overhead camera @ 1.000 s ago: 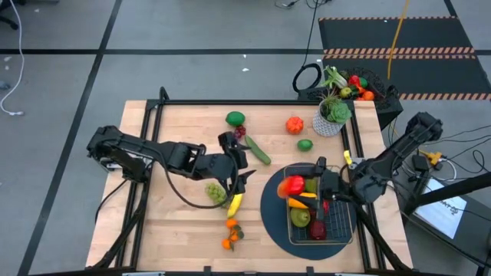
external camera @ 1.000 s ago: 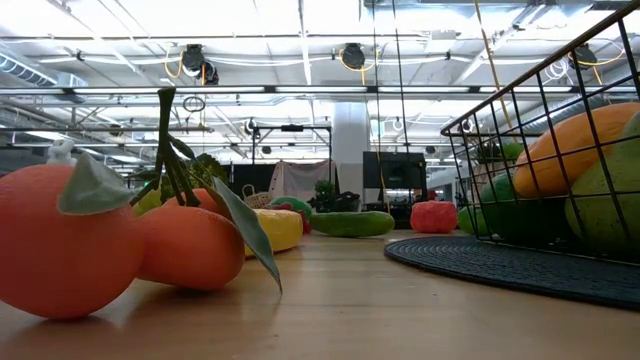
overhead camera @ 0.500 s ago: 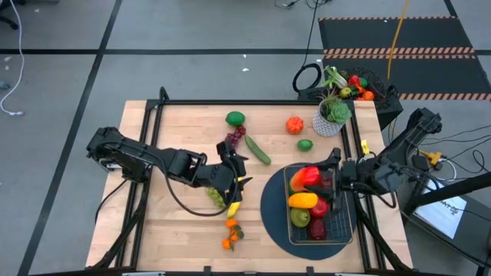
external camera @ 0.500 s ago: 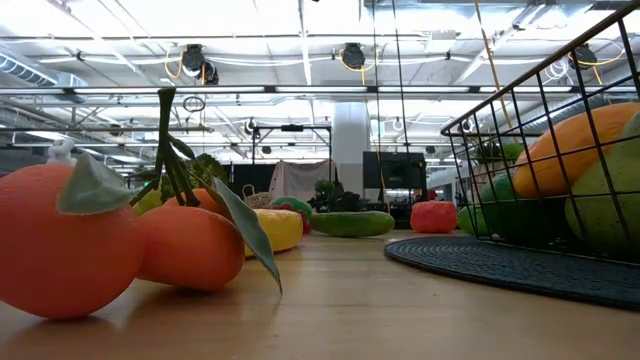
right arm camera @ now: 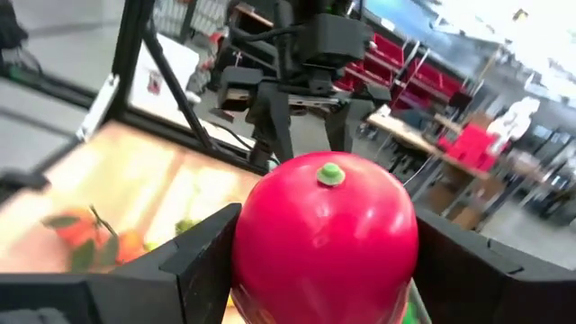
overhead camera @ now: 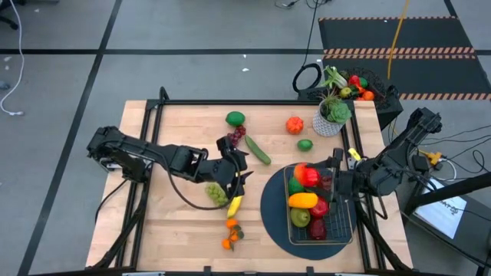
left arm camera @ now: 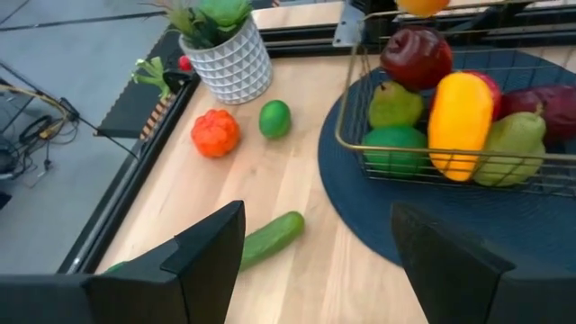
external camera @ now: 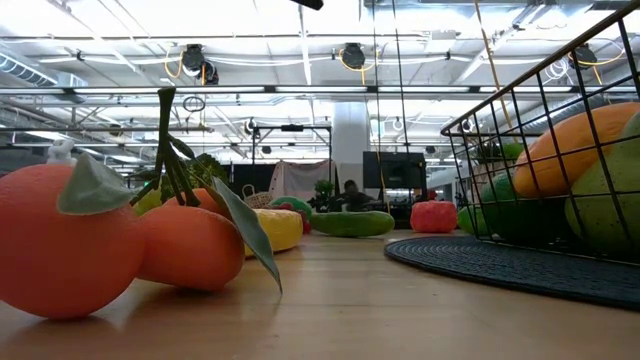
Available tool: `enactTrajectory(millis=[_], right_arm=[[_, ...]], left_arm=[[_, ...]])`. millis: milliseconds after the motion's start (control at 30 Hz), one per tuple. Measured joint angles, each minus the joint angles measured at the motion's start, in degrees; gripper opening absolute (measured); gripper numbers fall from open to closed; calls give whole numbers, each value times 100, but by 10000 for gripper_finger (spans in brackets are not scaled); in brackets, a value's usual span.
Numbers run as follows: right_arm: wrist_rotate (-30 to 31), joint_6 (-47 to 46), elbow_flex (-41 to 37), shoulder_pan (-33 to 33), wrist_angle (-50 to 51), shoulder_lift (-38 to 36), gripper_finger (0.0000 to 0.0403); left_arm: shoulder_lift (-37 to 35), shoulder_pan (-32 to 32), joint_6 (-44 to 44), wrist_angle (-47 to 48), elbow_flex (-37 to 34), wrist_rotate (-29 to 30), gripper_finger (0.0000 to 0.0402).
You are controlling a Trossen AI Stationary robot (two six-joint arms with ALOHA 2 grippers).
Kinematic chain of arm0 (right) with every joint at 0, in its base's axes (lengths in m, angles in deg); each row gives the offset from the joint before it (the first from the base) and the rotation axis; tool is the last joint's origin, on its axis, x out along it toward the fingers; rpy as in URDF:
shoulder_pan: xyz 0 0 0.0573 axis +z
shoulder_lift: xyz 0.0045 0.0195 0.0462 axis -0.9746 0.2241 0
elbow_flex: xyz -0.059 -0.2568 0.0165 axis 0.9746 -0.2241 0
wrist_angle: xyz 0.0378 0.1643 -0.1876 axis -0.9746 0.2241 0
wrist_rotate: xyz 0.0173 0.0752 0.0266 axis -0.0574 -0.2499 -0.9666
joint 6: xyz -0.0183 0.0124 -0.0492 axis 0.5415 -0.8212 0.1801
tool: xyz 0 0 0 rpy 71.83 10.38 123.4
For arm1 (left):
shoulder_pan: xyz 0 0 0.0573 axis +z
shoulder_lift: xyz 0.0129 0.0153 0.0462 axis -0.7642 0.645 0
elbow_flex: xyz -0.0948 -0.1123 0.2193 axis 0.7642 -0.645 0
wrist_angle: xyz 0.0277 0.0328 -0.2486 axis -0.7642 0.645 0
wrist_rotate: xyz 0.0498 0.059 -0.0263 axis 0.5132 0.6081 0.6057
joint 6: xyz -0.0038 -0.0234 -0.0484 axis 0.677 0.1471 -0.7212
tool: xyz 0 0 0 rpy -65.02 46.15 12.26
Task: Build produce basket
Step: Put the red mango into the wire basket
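Observation:
The wire basket [overhead camera: 331, 222] stands on a dark round mat [overhead camera: 272, 207] at the near right and holds several pieces of produce. Above its far end hangs a red round fruit [overhead camera: 307, 175] with a green stem nub [right arm camera: 330, 173], and my right gripper [overhead camera: 316, 178] is shut on it. My left gripper [overhead camera: 234, 170] hovers open above the green grapes [overhead camera: 215, 192] and the banana [overhead camera: 235, 204], with nothing between its fingers [left arm camera: 207, 256]. A cucumber [left arm camera: 270, 238] lies on the wood beyond it. My right gripper pinches the red fruit by its two opposite sides [right arm camera: 256, 261] between its two fingers [right arm camera: 202, 265]. The fingers come in level from the table's right. The fruit is lifted clear, above the basket's far end.
Purple grapes [overhead camera: 236, 134], a green fruit [overhead camera: 235, 118], an orange-red one [overhead camera: 294, 124] and a lime [overhead camera: 304, 144] lie loose on the far half. Oranges with leaves [overhead camera: 230, 234] sit near the front edge. A potted plant [overhead camera: 331, 115] and a black bin [overhead camera: 380, 96] stand at the far right.
My right gripper has carried the red fruit a little toward the table's right and far side over the basket, and its wrist has rolled. The fruit stays held and clear of the basket.

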Motion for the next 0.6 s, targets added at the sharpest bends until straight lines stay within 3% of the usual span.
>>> enactTrajectory(millis=[367,600], right_arm=[[0,676,0,0,-2,0,274],[20,-619,0,0,-202,0,274]], left_arm=[[0,-78,-97,-10,-1,0,263],[92,-168,-24,-243,-11,-7,261]])
